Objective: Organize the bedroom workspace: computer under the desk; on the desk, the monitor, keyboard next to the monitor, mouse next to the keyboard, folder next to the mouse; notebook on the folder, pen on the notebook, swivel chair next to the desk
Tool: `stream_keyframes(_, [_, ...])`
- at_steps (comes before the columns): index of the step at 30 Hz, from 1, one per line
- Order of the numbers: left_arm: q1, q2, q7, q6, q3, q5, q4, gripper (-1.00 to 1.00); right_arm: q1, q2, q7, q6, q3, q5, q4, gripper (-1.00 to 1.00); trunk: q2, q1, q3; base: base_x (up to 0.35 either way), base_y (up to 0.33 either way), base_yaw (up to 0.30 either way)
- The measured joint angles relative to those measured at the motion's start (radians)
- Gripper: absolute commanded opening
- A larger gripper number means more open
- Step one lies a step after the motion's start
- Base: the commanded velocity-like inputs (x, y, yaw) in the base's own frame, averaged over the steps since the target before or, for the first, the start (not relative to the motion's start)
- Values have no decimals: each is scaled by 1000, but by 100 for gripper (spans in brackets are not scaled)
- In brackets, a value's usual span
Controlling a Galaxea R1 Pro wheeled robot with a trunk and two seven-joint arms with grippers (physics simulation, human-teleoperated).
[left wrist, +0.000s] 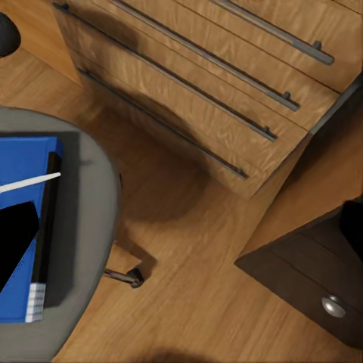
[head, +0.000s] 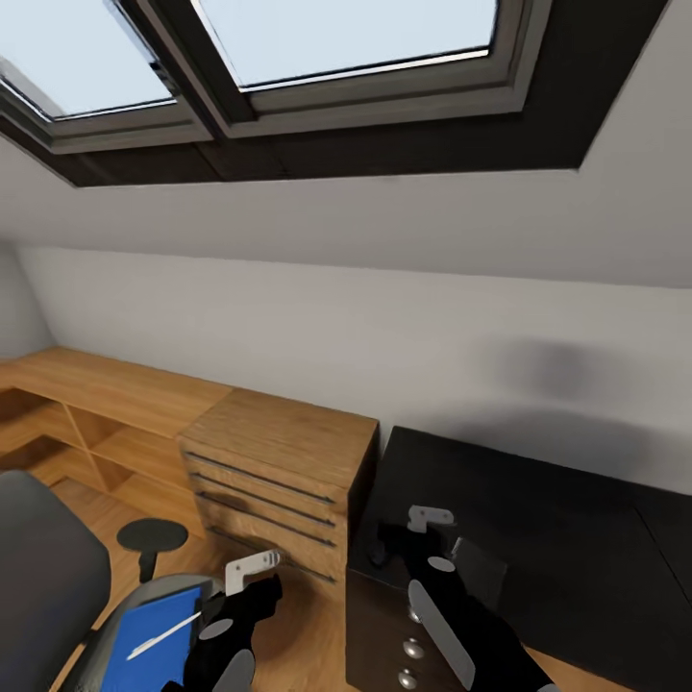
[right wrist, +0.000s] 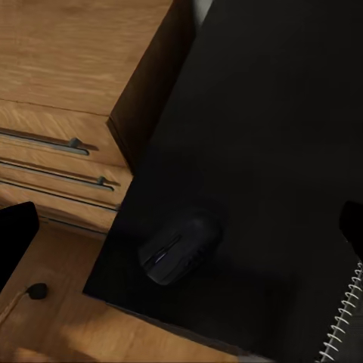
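The head view, lower left, shows the blue folder on the swivel chair with the pen across it. The left wrist view adds the folder's white page edges and a castor. The right wrist view reveals the mouse near the desk corner and a spiral-bound edge at lower right. For left gripper and right gripper, jaw spacing: cannot tell. No legible writing.
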Motion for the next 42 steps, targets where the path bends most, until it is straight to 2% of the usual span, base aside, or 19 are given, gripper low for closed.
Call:
stream_keyframes(7, [0,-1,0,0,-1,0,-1,100,0,-1,1,0,-1,0,0,100,0,0,-4,0,0,171])
stream_keyframes(12, [0,-1,0,1,-3,0,-73,100,0,-3,2,-7,0,3,7,100,0,0,-4,0,0,14])
stream_keyframes(15, [0,-1,0,1,-4,0,-92,100,-1,2,2,-13,0,14,46,100,0,0,-4,0,0,3])
stream_keyframes(18, [0,-2,0,2,-5,0,-101,100,-14,20,2,-15,-1,36,121,100,0,0,-4,0,0,1])
stream_keyframes(20, [0,-3,0,2,-6,0,-106,100,-63,41,2,-19,-2,55,204,100,0,0,-4,0,0,0])
stream_keyframes(22, [0,-3,0,2,-7,0,-116,100,-215,64,4,-51,-5,70,413,100,0,0,-4,0,0,0])
stream_keyframes(23, [0,-3,0,2,-8,0,-126,100,-281,72,8,-78,-7,71,513,100,0,0,-4,0,0,0])
stream_keyframes(24, [0,-3,0,2,-8,0,-131,100,-314,77,11,-94,-8,71,560,100,0,0,-4,0,0,0])
stream_keyframes(26, [0,-3,-1,3,-8,1,-156,100,-458,102,35,-147,-8,70,766,100,0,0,-4,0,0,0])
stream_keyframes(30, [0,-3,-2,3,-8,4,-163,100,-479,123,41,-127,-10,63,799,100,-7,4,-7,0,0,0])
stream_keyframes(31, [0,-3,-2,3,-8,6,-165,100,-483,135,42,-119,-12,57,811,100,-14,8,-10,0,0,0])
stream_keyframes(34, [0,-3,-2,3,-7,7,-165,100,-484,139,43,-113,-10,53,826,100,-35,19,-20,0,0,0])
stream_keyframes(37, [0,-3,-2,4,-8,7,-165,100,-485,139,43,-63,-9,52,833,100,-56,31,-29,0,0,0])
stream_keyframes(38, [0,-3,-2,4,-8,8,-164,100,-485,139,43,6,-9,42,831,100,-63,35,-32,0,0,0])
stream_keyframes(40, [0,-3,-2,4,-8,8,-163,100,-485,139,44,31,-10,29,830,100,-77,42,-38,0,0,0])
stream_keyframes(41, [0,-3,-2,5,-8,9,-162,100,-485,139,44,45,-10,12,829,100,-84,46,-42,0,0,0])
stream_keyframes(42, [0,-3,-2,4,-20,9,-161,100,-485,139,45,60,-11,-25,828,100,-91,50,-45,0,0,0])
